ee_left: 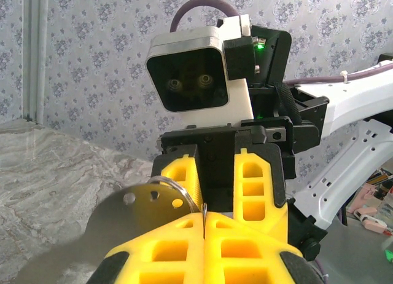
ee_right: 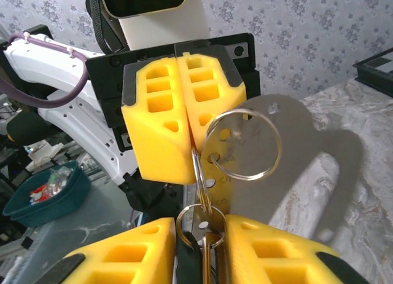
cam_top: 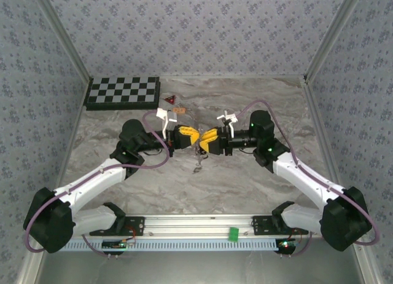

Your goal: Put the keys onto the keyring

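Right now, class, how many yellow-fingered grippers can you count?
2: the left gripper and the right gripper, fingertips nearly meeting at the centre of the top view; none seems hidden.

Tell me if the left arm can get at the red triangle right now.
Likely not yet. The table toward the triangle looks free, but the left end effector is shut on the keyring, leaving no free grip.

no lettering, brand, number or sign can be read clearly, though the small orange tag by the red triangle bears characters; the small red triangle at upper left may carry a mark, too tiny to tell.
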{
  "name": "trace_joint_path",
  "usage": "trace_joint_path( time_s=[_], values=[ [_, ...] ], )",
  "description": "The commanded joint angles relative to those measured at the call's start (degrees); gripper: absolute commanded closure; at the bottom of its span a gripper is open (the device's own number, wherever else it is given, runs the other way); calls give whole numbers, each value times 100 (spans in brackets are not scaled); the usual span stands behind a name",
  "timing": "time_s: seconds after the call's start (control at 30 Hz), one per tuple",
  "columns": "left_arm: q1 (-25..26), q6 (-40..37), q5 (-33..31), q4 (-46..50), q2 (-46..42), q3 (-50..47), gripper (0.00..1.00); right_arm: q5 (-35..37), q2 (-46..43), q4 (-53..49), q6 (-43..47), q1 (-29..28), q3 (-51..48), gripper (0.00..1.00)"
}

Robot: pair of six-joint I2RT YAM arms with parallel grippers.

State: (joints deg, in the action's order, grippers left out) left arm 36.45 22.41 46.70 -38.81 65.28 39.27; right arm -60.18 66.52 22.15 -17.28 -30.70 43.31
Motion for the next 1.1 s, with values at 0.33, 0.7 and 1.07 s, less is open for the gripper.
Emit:
trace_joint_path(
  time_s=[0.33, 0.7, 1.07],
  values=[
    [22, 9, 28, -206, -102, 283, 100, -36, -247, -469, 304, -16, -87, 82],
    [21, 10, 47, -206, -112, 270, 100, 61, -482, -585, 304, 145, -153, 97],
    [24, -18, 79, -157, -116, 249, 100, 316, -471, -879, 469, 75, -12, 100]
  ],
)
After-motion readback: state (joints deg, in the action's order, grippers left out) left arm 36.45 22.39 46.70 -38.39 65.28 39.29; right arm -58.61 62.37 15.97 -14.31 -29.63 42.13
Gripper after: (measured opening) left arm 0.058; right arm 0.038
